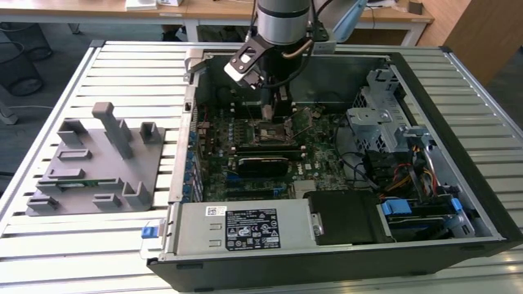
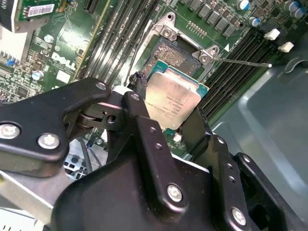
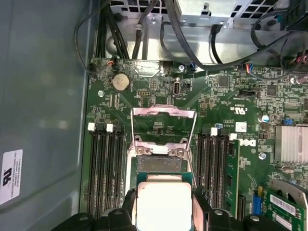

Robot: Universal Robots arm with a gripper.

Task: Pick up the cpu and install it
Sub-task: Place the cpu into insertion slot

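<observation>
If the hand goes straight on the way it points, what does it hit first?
Likely the open socket: the hand, shut on the cpu, points toward it, so the cpu would touch there first. Depth is unclear.

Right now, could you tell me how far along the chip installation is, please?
Done: the chip has been picked up and sits clamped between the jaws. In hand: it hangs close over the open socket on the circuit board, inside the computer case. Left: the chip is not yet seated in the socket, and the socket's metal frame lies flipped open.
</observation>
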